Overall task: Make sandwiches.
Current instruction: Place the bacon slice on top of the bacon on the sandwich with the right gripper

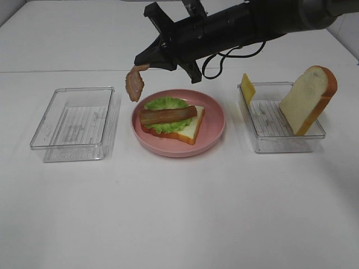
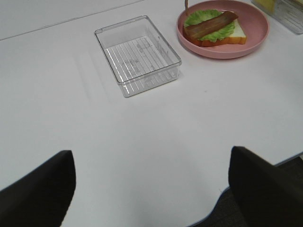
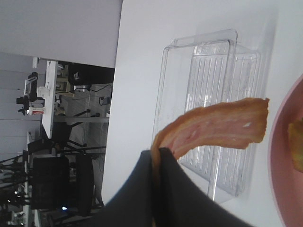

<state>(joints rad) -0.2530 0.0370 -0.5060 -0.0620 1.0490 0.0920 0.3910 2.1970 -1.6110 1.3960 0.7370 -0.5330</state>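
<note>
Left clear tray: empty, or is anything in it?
Empty. The left clear tray shows only its ribbed bottom in the high and left wrist views. A bacon strip hangs pinched in the right gripper.

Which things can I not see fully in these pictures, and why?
The bacon strip: its end is hidden between the fingers of the right gripper, right wrist view.
The cheese slice: cut off by the frame edge, left wrist view.
The bottom bread slice: mostly covered by lettuce, exterior high view.
</note>
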